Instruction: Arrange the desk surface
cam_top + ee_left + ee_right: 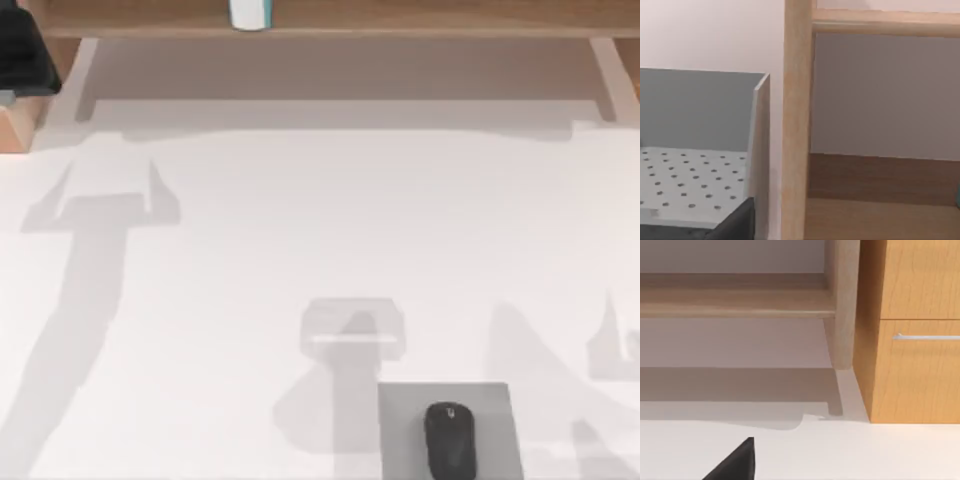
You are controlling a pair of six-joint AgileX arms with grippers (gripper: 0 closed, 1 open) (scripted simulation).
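Observation:
The desk surface (300, 230) is a broad white tabletop under the top view, crossed by soft grey arm shadows. Near its front edge a black mouse (450, 440) lies on a small grey pad (400, 430). In the left wrist view a dark corner of my left gripper (735, 225) shows before a wooden shelf post (797, 125). In the right wrist view a dark corner of my right gripper (735, 462) hangs over the desk surface (840, 455), short of the shelf.
A light-wood shelf board (400, 15) spans the back, with a white and teal cup (250, 12) on it. A black object (20, 50) sits at the back left. A grey box with a perforated floor (690, 180) stands beside the post. A wooden drawer unit (915, 340) stands at the back right.

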